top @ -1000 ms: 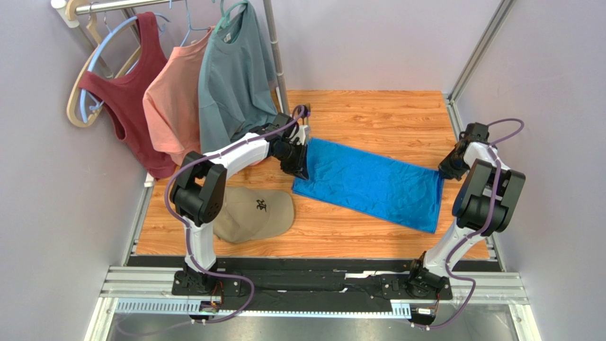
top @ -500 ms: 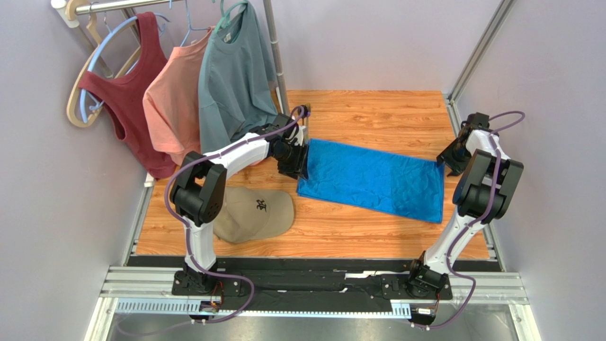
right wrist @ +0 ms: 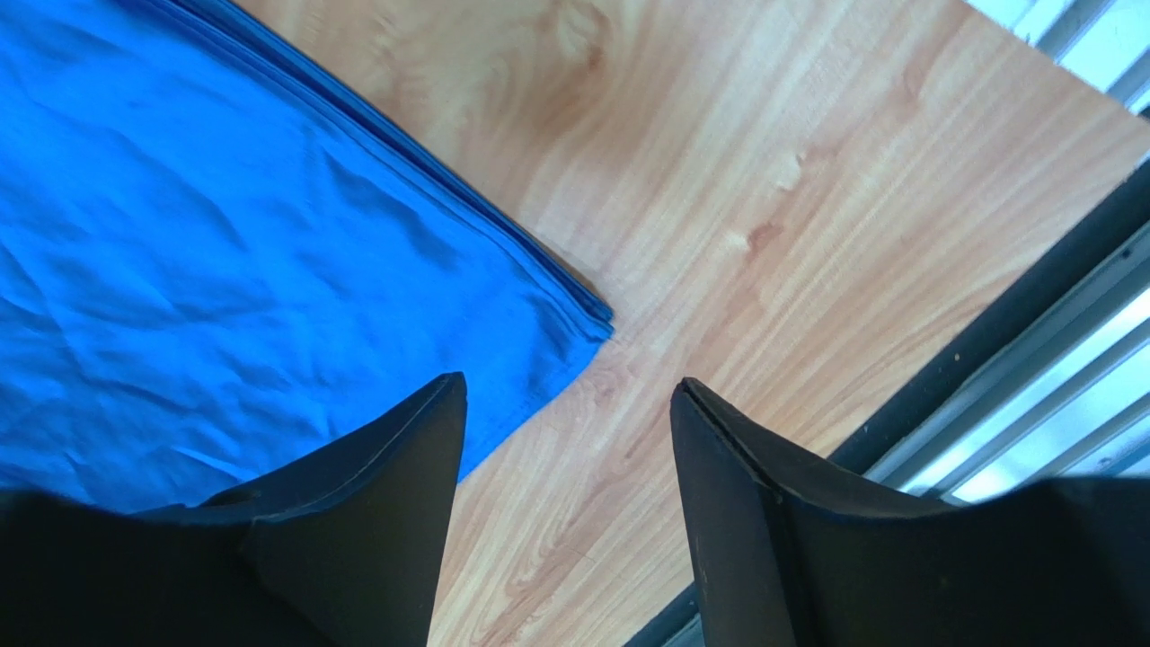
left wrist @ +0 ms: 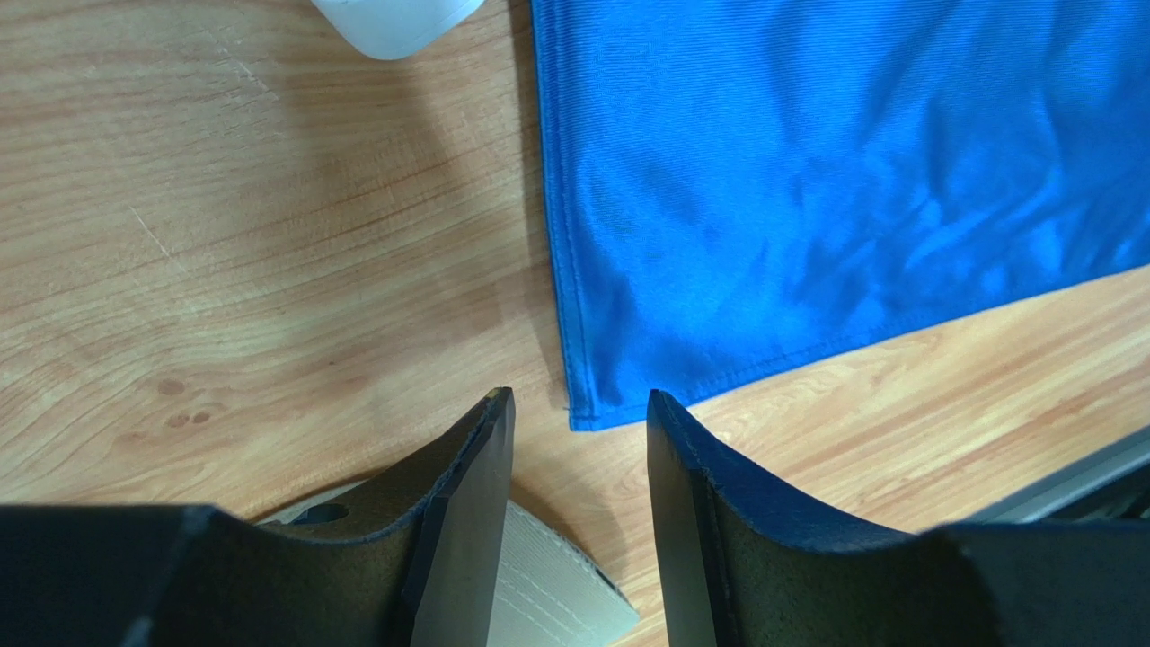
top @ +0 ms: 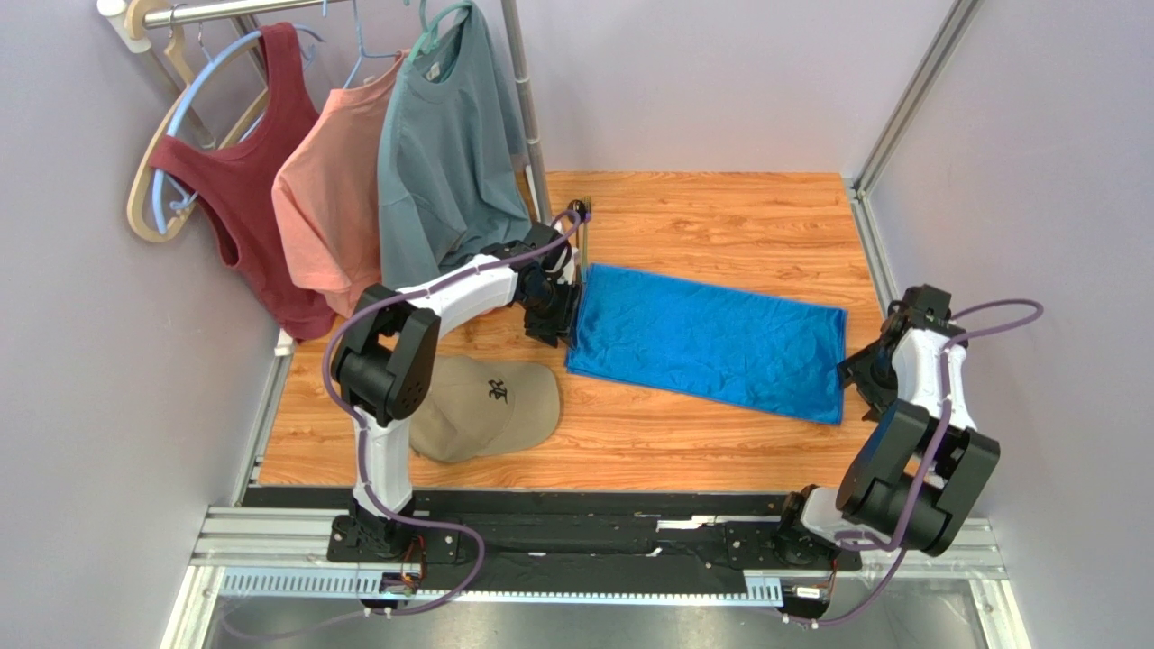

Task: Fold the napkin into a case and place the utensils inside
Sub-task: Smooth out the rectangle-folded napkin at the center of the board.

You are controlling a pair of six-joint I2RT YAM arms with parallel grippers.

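The blue napkin (top: 704,345) lies flat on the wooden table, folded into a long band. Its layered edges show at the corner in the right wrist view (right wrist: 243,243). My left gripper (top: 566,314) hovers at the band's left end. It is open, and the napkin's (left wrist: 810,175) near-left corner sits just beyond the gap of the left gripper (left wrist: 581,398). My right gripper (top: 858,372) is open beside the band's near-right corner. The napkin's edge near that corner shows in the gap of the right gripper (right wrist: 568,382), beside bare wood. The utensils are partly in view behind the left gripper.
A tan cap (top: 481,406) lies at the near left, close to my left arm. A grey-teal T-shirt (top: 447,149) and two other tops hang from a rack at the back left. A metal rail (right wrist: 1026,337) edges the table on the right.
Both grippers opened and let go of the napkin. The right arm swung toward the near side along the napkin's right end. The napkin's near-right part now lies shorter and flatter.
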